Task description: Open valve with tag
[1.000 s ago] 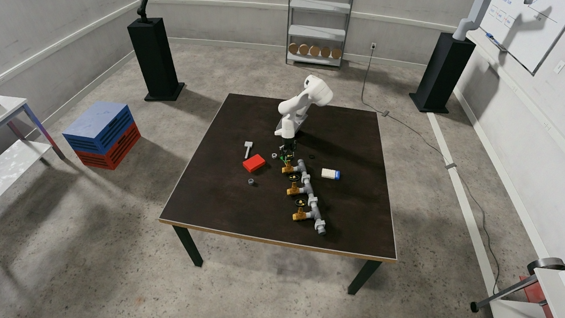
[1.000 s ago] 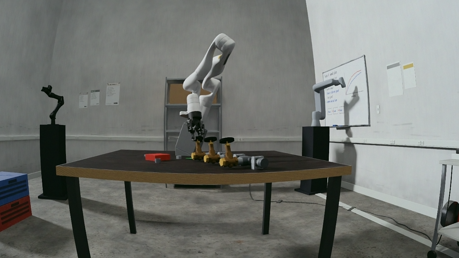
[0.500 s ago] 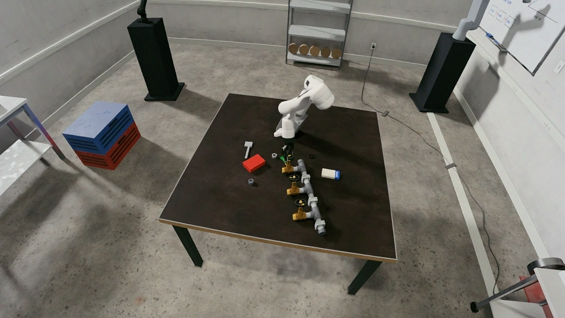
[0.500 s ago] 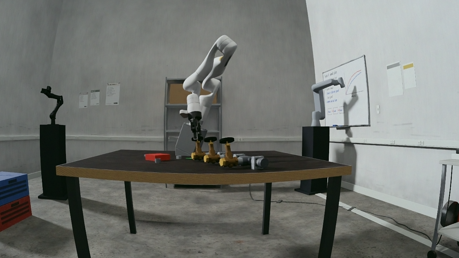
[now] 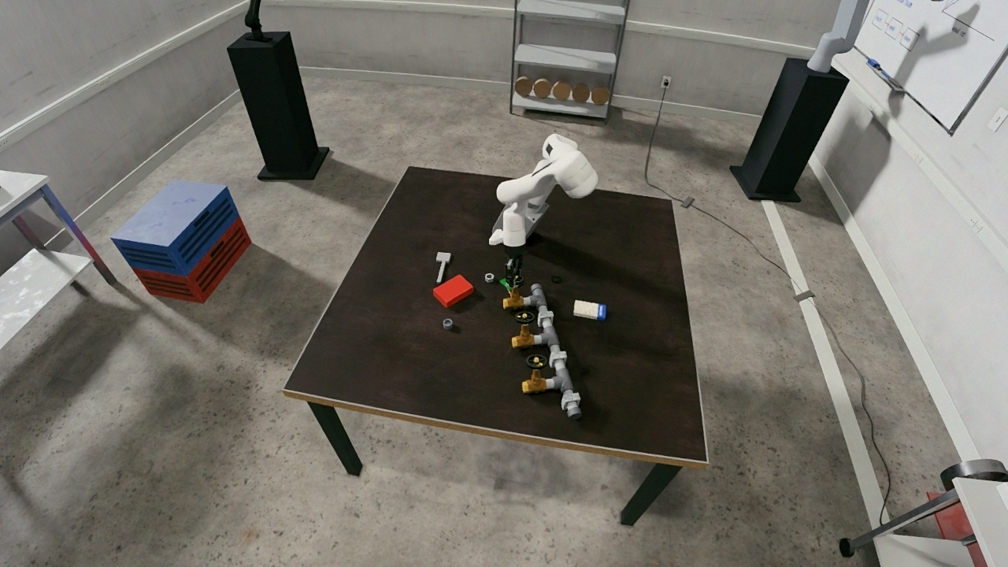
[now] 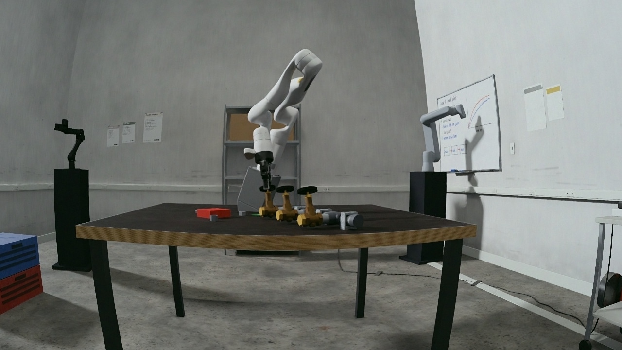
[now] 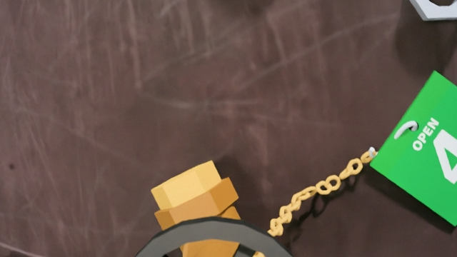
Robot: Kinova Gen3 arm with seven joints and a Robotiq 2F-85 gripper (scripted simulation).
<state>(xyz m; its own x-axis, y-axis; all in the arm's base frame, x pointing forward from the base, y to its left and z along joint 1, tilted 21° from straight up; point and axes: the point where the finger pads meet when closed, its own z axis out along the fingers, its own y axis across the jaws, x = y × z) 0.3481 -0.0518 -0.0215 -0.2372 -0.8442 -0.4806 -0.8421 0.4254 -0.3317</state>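
Observation:
Three brass valves with black handwheels stand along a grey pipe [image 5: 554,339] on the dark table. The far valve [image 5: 512,302] has a gold chain [image 7: 318,189] running to a green tag [image 7: 421,150] that reads "OPEN 4", cut off by the frame edge. The tag also shows in the overhead view [image 5: 505,283]. My gripper [image 6: 265,179] points straight down at this valve's handwheel [image 7: 214,237], with its fingers partly open and low around the wheel. The wrist view does not show the fingers. The middle valve [image 5: 524,318] and the near valve [image 5: 536,361] stand free.
A red block [image 5: 452,290], a small grey hammer [image 5: 441,264] and two grey nuts [image 5: 488,277] [image 5: 447,324] lie left of the pipe. A white and blue box [image 5: 589,309] and a black ring [image 5: 556,282] lie to its right.

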